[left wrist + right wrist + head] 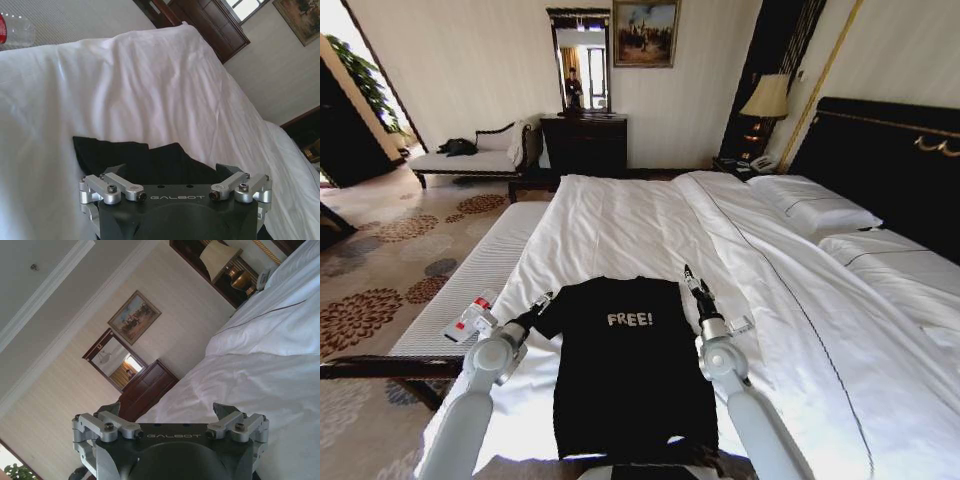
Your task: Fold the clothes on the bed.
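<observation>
On the near end of the bed (pixel 620 215), spread flat over smooth white sheeting: the black T-shirt (pixel 625 370), soft matte cotton, chest up with white "FREE!" lettering, hem toward the robot and collar toward the far side of the bed, sleeves fanned out to either side. At the shirt's left sleeve, the left gripper (pixel 542 301), low over the cloth, its fingers apart in the left wrist view with the dark sleeve edge (pixel 125 157) lying between and ahead of them, nothing clamped. At the right shoulder of the shirt, the right gripper (pixel 692 283), raised and tilted up off the fabric, fingers spread wide in the right wrist view, holding nothing. Beside the shirt to the right, a thick white duvet (pixel 800 300) folded back in a long ridge with a thin dark piping line, rumpled into soft creases; beyond it, plump white pillows (pixel 815 205) against the dark headboard (pixel 890 150). Along the bed's left side, a narrow white ribbed bench (pixel 470 275) with a small clear bottle with a red label (pixel 470 318) lying on it near the left arm. Farther back, a dark wood dresser (pixel 584 140) under a framed mirror (pixel 580 60), a painting (pixel 645 32), a bedside lamp (pixel 766 98), and a pale chaise (pixel 480 155) on patterned carpet.
</observation>
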Motion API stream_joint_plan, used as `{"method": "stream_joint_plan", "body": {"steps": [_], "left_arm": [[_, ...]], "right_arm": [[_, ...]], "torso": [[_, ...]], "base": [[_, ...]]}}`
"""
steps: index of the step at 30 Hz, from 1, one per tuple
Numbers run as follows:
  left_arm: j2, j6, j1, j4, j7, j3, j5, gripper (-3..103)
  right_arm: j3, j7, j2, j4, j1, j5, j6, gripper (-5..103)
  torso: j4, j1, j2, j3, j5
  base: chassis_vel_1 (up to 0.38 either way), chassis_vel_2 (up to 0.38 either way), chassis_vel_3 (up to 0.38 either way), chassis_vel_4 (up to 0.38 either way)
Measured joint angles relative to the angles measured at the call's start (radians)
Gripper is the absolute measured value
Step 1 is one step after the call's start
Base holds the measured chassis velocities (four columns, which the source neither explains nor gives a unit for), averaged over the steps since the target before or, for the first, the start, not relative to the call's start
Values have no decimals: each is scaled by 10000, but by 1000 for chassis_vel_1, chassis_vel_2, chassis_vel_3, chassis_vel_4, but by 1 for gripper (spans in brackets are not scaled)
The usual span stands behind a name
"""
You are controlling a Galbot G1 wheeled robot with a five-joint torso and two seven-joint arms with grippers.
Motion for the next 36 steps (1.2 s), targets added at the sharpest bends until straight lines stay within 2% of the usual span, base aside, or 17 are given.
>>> {"method": "stream_joint_plan", "body": {"steps": [2,5,6,10,13,20,28,33,35,36], "left_arm": [[17,-3,104,-11,92,-72,-76,100],[67,-606,510,50,650,-327,-825,100],[67,-606,510,50,650,-327,-825,100],[177,-1664,700,597,1459,-587,-1199,100],[241,-1890,790,751,1651,-667,-1359,100],[360,-1974,917,1188,1745,-551,-2071,100],[400,-1847,488,1634,1864,72,-2156,100],[301,-1743,167,1925,1697,239,-2221,101],[254,-1730,117,1974,1644,232,-2118,95],[250,-1726,112,1983,1637,223,-2095,95]], "right_arm": [[13,38,12,1,-4,0,-8,100],[23,175,35,10,-17,-7,-64,100],[23,175,35,10,-17,-7,-64,100],[38,333,-2,2,-42,-13,-145,100],[54,398,-33,-16,-42,-12,-167,100],[75,571,-93,-65,-16,-1,-234,100],[42,707,-91,-107,-4,-2,-259,100],[62,755,-114,-115,-51,-9,-260,100],[94,785,-141,-115,-55,-8,-260,100],[98,793,-145,-115,-54,-9,-260,100]], "torso": [[1,0,0,0,0],[3,0,0,0,-1],[3,0,0,0,-1],[1,0,0,0,-1],[1,0,0,0,-1],[2,-1,0,0,-1],[1,0,0,0,-1],[0,0,0,0,-1],[0,0,0,0,0],[0,0,0,0,-1]], "base": [[0,0,0,0],[0,0,0,0],[0,0,0,0],[0,0,0,0],[0,0,0,0],[0,0,0,0],[0,0,0,0],[0,0,0,0],[0,0,0,0],[0,0,0,0]]}}
